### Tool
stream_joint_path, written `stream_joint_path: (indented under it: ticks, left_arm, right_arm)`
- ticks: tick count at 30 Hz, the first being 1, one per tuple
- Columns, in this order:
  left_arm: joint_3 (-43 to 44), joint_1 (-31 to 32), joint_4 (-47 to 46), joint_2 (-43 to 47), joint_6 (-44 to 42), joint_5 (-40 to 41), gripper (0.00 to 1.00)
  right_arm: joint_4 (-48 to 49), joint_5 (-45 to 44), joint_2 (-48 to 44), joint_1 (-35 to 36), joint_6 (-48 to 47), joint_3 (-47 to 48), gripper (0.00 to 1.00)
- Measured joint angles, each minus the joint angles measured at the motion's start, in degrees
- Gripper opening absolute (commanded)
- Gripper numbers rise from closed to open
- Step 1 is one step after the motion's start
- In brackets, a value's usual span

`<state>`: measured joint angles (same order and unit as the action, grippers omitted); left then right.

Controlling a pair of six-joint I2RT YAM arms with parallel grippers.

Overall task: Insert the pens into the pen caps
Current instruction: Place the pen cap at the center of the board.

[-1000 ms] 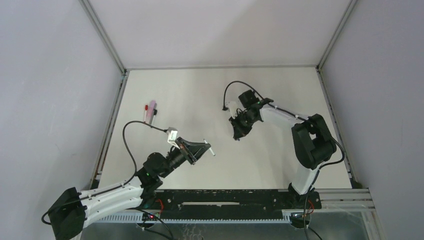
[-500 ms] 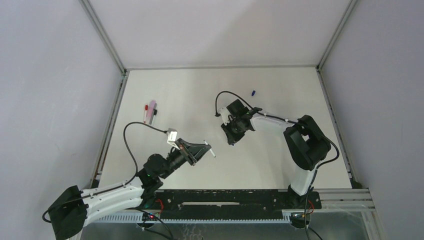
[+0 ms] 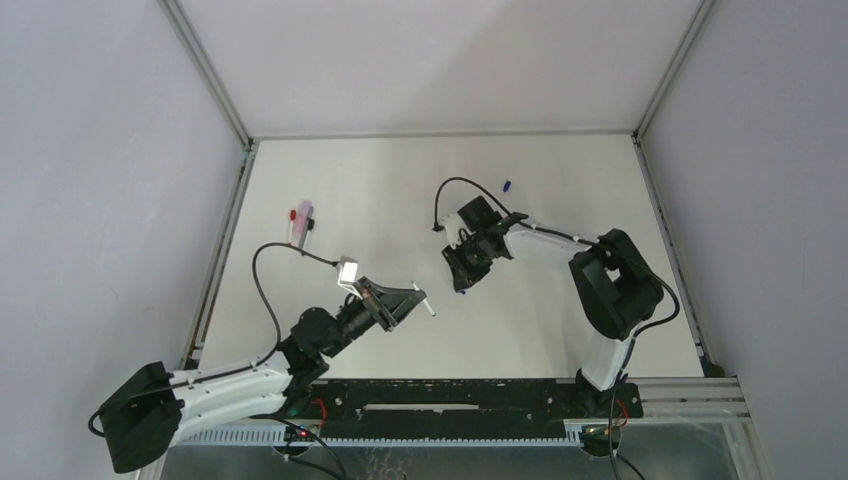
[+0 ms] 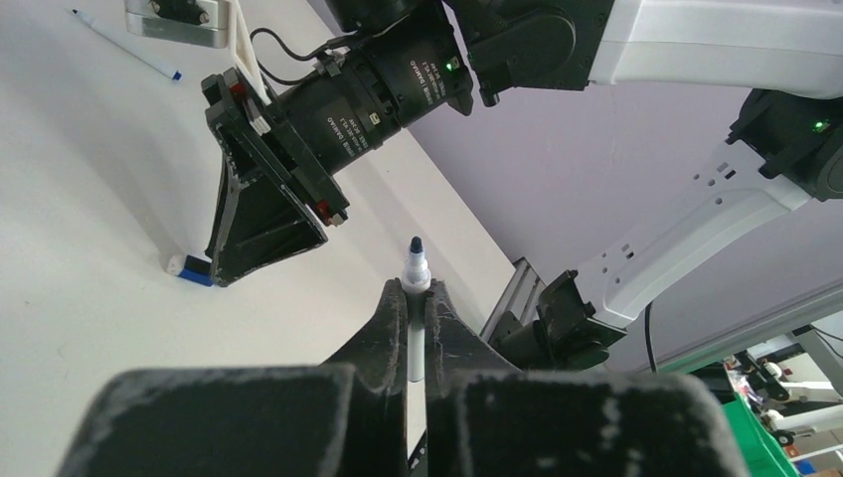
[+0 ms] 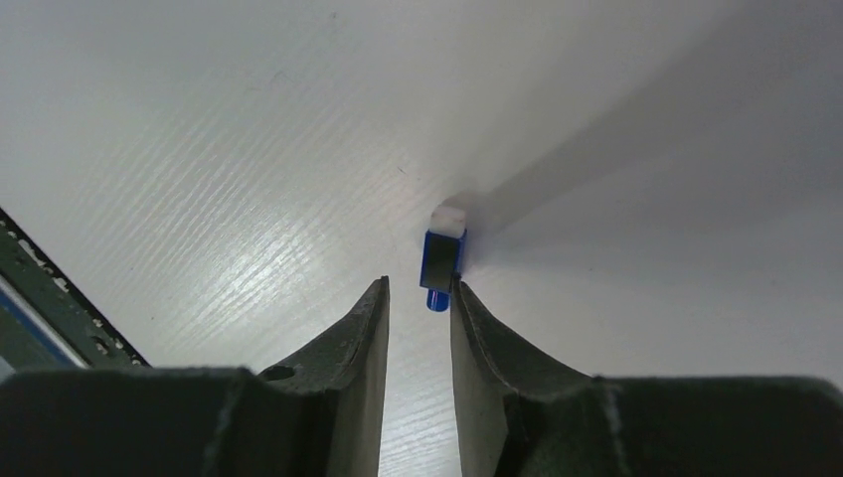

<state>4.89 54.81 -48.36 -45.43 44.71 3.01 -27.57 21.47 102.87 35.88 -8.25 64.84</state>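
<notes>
My left gripper [image 4: 416, 290] is shut on a thin white pen [image 4: 415, 268], whose dark blue tip sticks out past the fingertips. In the top view this gripper [image 3: 412, 297] hangs left of centre, close to the right one. My right gripper [image 5: 418, 290] is open, low over the table. A short blue pen cap [image 5: 443, 260] with a white end lies just past its fingertips, touching the right fingertip. The left wrist view shows that cap [image 4: 195, 268] on the table under the right gripper. A blue-and-white stick pen [image 4: 129, 45] lies farther back.
A thick pink marker [image 3: 303, 221] and a white marker with a red cap [image 3: 292, 214] lie together near the left wall. A small blue item [image 3: 506, 186] rests at the back behind the right arm. Metal rails border the white table [image 3: 380, 190].
The right gripper swung left and nearer, toward the left gripper, uncovering the small blue item at the back. The left arm shifted slightly, still holding its pen.
</notes>
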Motion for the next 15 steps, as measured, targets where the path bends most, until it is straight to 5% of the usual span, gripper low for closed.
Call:
stream_joint_path:
  ticks: [6, 12, 15]
  left_arm:
    - [0.00, 0.72, -2.01, -1.75, 0.96, 0.63, 0.00]
    - [0.00, 1.79, -4.76, -3.87, 1.62, 2.23, 0.00]
    - [0.07, 2.10, -6.40, -4.72, 1.20, 3.13, 0.00]
  right_arm:
    - [-2.95, 5.66, -4.39, -4.11, -3.41, 0.02, 0.36]
    - [-5.73, 16.79, -20.92, -10.91, -9.81, 0.13, 0.37]
    - [-5.22, 20.15, -29.35, -12.33, -12.17, -0.09, 0.48]
